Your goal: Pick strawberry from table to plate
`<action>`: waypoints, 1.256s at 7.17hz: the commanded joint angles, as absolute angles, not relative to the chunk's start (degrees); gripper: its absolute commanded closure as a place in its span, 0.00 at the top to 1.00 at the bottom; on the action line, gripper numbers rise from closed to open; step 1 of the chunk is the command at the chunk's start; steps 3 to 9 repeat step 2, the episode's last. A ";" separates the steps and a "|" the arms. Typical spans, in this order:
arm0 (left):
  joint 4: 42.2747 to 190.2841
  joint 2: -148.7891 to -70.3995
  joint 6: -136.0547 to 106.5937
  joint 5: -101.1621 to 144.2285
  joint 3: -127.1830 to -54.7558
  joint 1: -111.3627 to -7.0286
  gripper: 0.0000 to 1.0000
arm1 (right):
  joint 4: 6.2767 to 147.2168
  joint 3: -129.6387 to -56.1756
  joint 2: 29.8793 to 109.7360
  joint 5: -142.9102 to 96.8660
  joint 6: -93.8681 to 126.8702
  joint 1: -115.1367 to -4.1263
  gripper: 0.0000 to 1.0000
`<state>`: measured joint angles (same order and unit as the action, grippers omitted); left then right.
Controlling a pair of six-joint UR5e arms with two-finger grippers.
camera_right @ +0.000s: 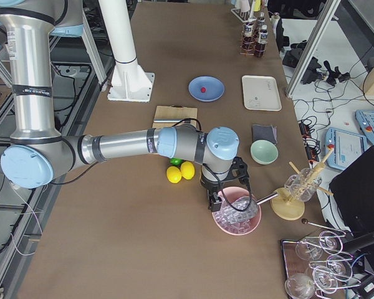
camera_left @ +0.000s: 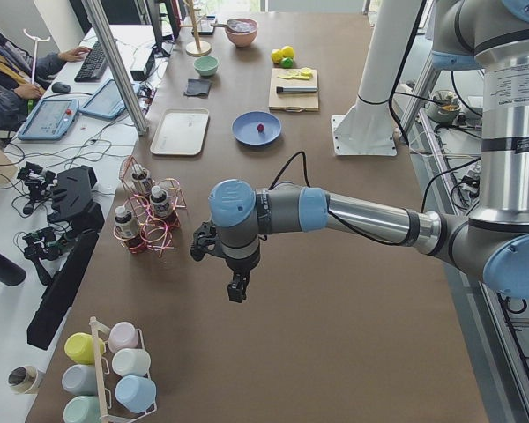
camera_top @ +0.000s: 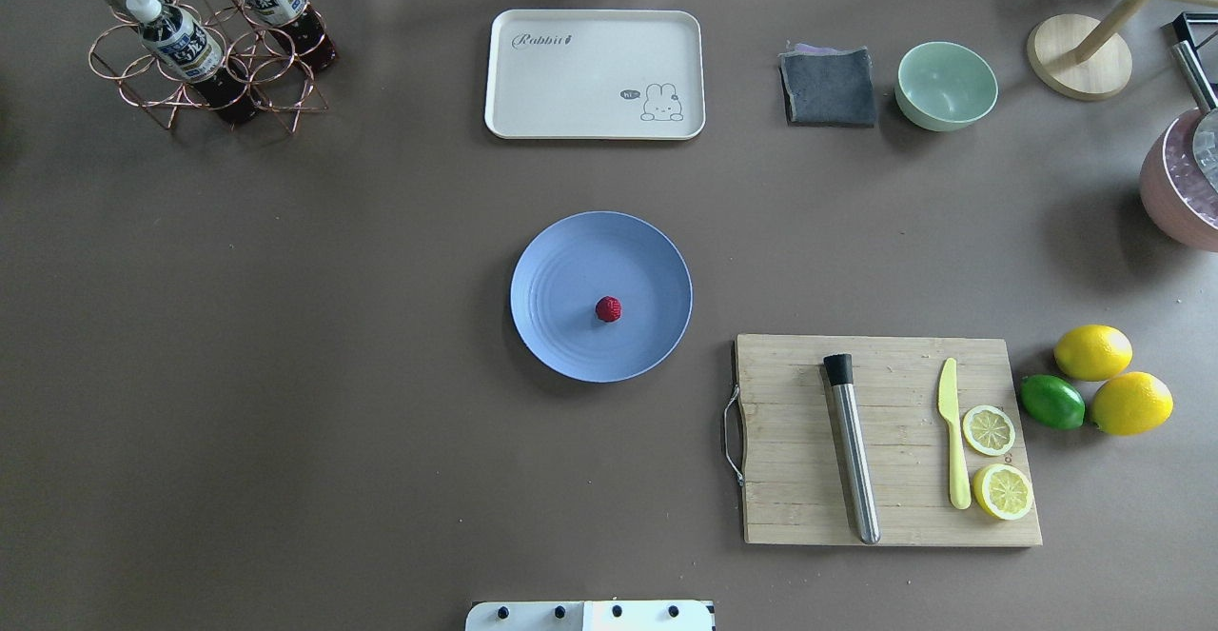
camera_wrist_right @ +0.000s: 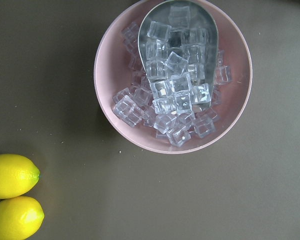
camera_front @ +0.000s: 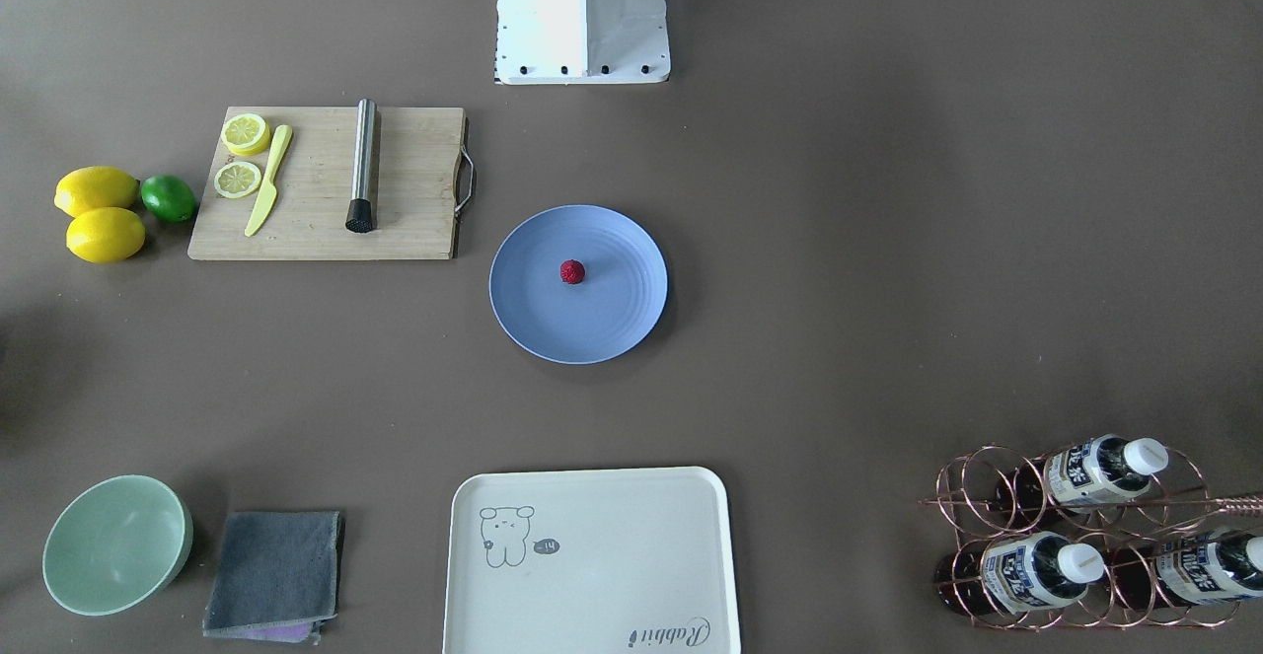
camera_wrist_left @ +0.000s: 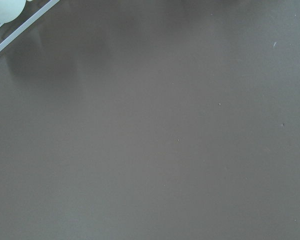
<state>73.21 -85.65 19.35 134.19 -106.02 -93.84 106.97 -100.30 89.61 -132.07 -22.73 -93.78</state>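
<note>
The strawberry (camera_front: 572, 271) (camera_top: 608, 308), a tiny dark-red berry, lies near the middle of the round light-blue plate (camera_front: 612, 333) (camera_top: 571, 350) on the brown table (camera_front: 888, 240). Neither gripper is near it. My left gripper (camera_left: 236, 291) hangs over bare table far toward the robot's left end, beside a bottle rack. My right gripper (camera_right: 227, 198) hovers above a pink bowl of ice cubes (camera_wrist_right: 172, 80) at the opposite end. Both grippers show only in the side views, so I cannot tell whether they are open or shut.
A wooden cutting board (camera_top: 890, 441) carries a steel muddler, a yellow knife and lemon slices. Two lemons (camera_top: 1092, 352) and a lime (camera_top: 1051, 402) lie beside it. A cream tray (camera_top: 595, 74), grey cloth (camera_top: 828, 87), mint bowl (camera_top: 946, 85) and copper bottle rack (camera_top: 205, 50) line the far edge.
</note>
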 commanded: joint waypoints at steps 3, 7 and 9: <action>73.21 -85.52 19.25 134.21 -106.52 -93.87 0.97 | 106.79 -100.37 90.17 -131.92 -22.76 -93.78 1.00; 73.21 -85.52 19.25 134.21 -106.52 -93.87 0.97 | 106.79 -100.37 90.17 -131.92 -22.76 -93.78 1.00; 73.21 -85.52 19.25 134.21 -106.52 -93.87 0.97 | 106.79 -100.37 90.17 -131.92 -22.76 -93.78 1.00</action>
